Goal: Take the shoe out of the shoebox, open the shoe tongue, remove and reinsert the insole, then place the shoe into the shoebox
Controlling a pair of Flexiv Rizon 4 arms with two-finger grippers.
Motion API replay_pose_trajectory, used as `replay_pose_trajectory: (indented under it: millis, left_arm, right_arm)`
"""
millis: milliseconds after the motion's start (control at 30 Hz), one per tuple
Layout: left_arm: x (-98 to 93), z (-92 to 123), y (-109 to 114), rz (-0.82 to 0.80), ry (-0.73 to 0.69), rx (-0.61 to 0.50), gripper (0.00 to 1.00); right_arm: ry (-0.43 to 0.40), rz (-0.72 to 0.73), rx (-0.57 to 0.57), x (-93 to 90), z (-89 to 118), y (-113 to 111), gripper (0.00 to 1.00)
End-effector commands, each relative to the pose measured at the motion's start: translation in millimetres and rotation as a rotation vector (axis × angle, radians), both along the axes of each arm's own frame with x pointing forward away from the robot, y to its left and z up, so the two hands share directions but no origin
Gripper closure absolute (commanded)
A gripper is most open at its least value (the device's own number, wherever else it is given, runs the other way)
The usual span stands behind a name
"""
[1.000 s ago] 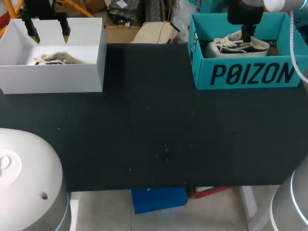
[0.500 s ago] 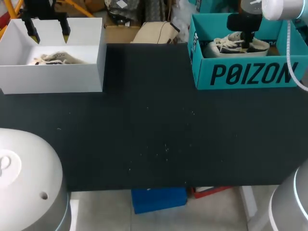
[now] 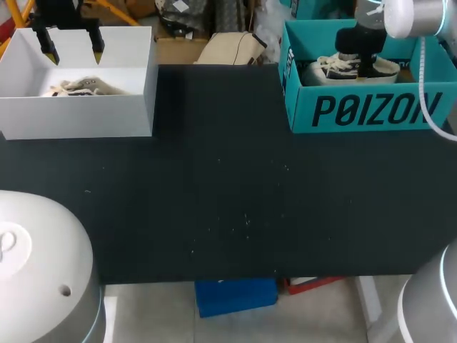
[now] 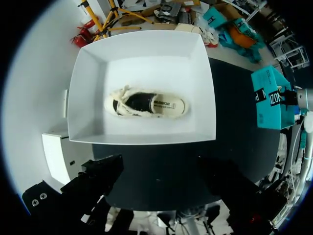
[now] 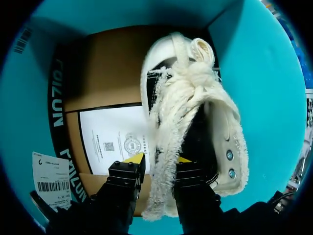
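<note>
Pinching the shoe by its frayed side, seemingly, the right gripper fingers sit narrow; the shoe lies lengthwise ahead, toe farthest. Left gripper fingers wide.

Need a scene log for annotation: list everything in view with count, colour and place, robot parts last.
table: one, black, under everything.
white box: one, white, table's far left corner.
teal shoebox: one, teal, table's far right corner.
first shoe: one, cream and black, lying in the white box.
second shoe: one, cream and black, inside the teal shoebox.
paper sheet: one, white, on the teal shoebox's floor beside the second shoe.
left hand: one, black with yellow tips, open, above the white box.
right hand: one, black with yellow tips, down in the teal shoebox, closed on the second shoe's laced part.
</note>
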State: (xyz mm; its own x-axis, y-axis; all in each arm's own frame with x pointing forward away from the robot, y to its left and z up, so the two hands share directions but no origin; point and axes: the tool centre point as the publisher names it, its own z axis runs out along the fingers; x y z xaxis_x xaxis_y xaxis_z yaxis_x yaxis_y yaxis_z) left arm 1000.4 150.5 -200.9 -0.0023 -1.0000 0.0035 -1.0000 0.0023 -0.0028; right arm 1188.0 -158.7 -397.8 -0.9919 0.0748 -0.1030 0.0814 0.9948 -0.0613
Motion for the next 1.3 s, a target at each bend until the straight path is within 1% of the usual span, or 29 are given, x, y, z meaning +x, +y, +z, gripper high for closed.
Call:
replay_pose_trajectory:
  millis: [33,133,300,467,633,833,1133,1300]
  left_arm:
    - [-0.1,0,0,0.001,0.002,0.001,0.0]
    - [-0.1,0,0,0.001,0.002,0.001,0.0]
    - [-0.1,0,0,0.001,0.002,0.001,0.0]
    - [-0.1,0,0,0.001,0.002,0.001,0.0]
    - [-0.1,0,0,0.001,0.002,0.001,0.0]
    - [-0.1,0,0,0.001,0.002,0.001,0.0]
    - [-0.1,0,0,0.001,0.002,0.001,0.0]
    - [-0.1,0,0,0.001,0.002,0.001,0.0]
  right_arm:
    - [0.014,0.0,-0.007,9.5,-9,3,1.0]
    - [0.016,0.001,-0.011,8.4,-7,3,1.0]
    - [0.004,-0.004,-0.019,1.3,12,-2,1.0]
    - [-0.031,-0.019,-0.031,-9.8,44,-6,1.0]
    - [-0.088,-0.051,-0.065,-21.5,76,-11,1.0]
    - [-0.15,-0.082,-0.097,-37.2,121,-1,1.0]
    - [-0.266,-0.073,-0.157,-62.2,206,10,1.0]
    - [-0.337,-0.032,-0.18,-86.2,252,13,1.0]
